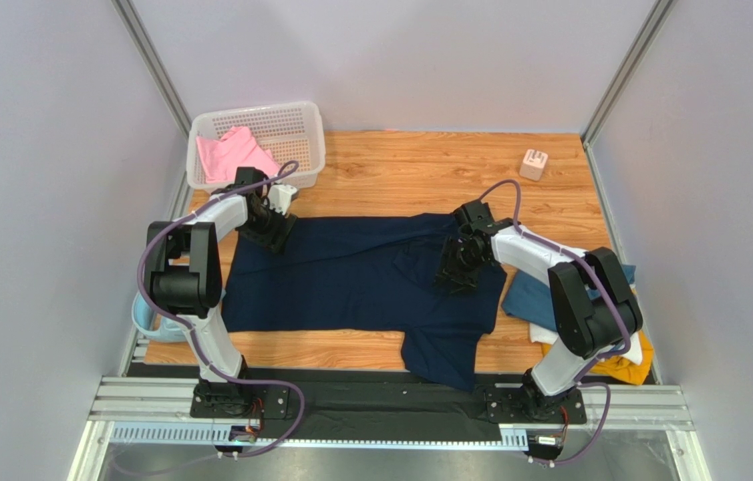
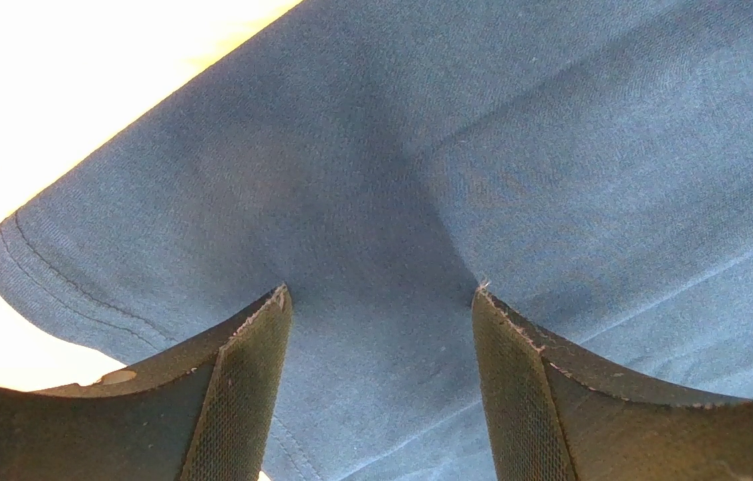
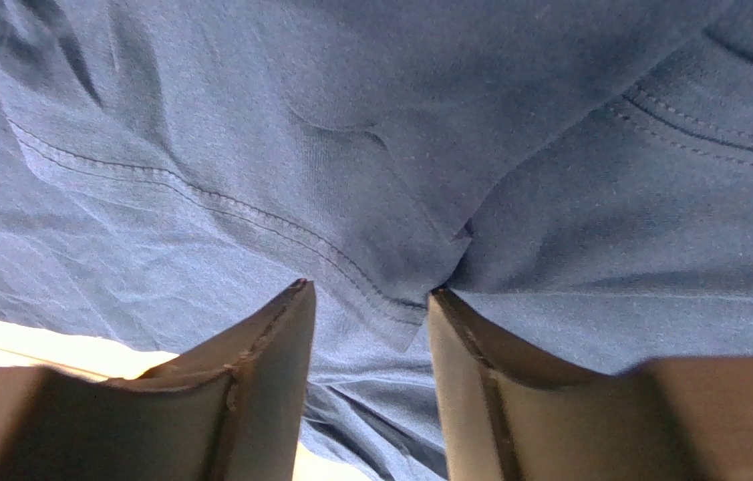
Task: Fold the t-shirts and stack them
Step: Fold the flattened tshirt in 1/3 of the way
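Observation:
The navy t-shirt [image 1: 350, 276] lies spread across the wooden table, one sleeve hanging toward the near edge. My left gripper [image 1: 275, 232] stands open at its far left corner; in the left wrist view the gripper [image 2: 380, 301] presses both fingertips [image 2: 250, 381] onto the navy cloth [image 2: 551, 150] beside the hem. My right gripper [image 1: 453, 269] is on the shirt's right part; in the right wrist view the gripper [image 3: 370, 296] has its jaws apart around a stitched fold of navy cloth [image 3: 250, 130]. The pink t-shirt [image 1: 233, 155] lies in the basket. Teal [image 1: 529, 299], white [image 1: 573, 255] and mustard [image 1: 625, 367] t-shirts lie under the right arm.
A white plastic basket [image 1: 305, 122] stands at the far left corner. A small pale cube [image 1: 534, 164] sits at the far right. A light blue object [image 1: 142, 317] shows at the left edge behind the left arm. Grey walls close in three sides.

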`<control>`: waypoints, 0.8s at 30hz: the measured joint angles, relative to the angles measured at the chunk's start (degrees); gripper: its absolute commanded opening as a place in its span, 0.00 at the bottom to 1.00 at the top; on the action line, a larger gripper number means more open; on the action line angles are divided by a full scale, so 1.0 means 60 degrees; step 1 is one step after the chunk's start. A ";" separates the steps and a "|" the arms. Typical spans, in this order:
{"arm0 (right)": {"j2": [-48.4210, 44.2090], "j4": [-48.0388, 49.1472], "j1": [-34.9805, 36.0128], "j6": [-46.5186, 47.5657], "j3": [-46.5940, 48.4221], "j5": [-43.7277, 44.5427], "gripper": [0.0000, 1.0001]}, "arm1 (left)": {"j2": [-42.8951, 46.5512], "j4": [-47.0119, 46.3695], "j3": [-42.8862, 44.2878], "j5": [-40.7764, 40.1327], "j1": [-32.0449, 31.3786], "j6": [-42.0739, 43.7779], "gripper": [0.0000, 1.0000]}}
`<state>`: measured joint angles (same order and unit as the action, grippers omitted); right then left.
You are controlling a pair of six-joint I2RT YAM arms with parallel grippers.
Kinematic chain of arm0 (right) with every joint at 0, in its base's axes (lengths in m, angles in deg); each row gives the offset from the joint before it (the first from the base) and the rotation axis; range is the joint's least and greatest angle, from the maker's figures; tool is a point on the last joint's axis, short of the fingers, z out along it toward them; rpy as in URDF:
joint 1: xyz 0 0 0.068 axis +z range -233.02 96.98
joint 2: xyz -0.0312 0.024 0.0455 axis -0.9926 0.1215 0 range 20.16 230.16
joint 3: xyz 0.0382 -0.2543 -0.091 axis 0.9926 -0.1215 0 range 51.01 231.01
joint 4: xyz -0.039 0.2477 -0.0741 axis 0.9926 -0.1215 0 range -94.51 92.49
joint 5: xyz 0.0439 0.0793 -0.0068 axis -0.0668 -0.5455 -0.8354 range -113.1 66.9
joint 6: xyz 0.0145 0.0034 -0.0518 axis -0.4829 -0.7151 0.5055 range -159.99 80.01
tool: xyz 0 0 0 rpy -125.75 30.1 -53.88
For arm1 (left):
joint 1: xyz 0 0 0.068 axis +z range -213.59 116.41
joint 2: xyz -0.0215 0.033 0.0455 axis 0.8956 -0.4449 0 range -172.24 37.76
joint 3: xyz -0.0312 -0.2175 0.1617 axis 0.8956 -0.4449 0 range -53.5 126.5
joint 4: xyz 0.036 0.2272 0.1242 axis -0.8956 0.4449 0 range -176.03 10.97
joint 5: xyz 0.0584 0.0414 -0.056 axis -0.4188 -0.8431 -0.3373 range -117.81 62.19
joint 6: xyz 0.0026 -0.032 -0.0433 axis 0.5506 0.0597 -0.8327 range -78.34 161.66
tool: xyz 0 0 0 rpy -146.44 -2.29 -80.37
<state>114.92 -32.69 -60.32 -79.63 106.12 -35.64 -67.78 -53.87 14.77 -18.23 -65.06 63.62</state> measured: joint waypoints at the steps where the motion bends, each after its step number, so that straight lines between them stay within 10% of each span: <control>1: 0.0004 0.0025 0.0000 -0.0007 0.0004 0.0000 0.39 | 0.0000 -0.0007 -0.0004 0.0000 0.0000 0.0000 0.72; 10: 0.0062 0.0157 0.0000 -0.0109 0.0004 -0.0011 0.09 | 0.0033 -0.0087 -0.0069 -0.0007 0.0004 0.0007 0.72; 24: -0.0393 0.0113 -0.0004 -0.0106 -0.0412 0.0000 0.00 | 0.0058 -0.0153 -0.0124 -0.0007 0.0004 0.0007 0.72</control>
<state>112.56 -32.01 -60.34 -80.27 103.65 -35.64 -67.43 -54.79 14.02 -18.27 -65.04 63.66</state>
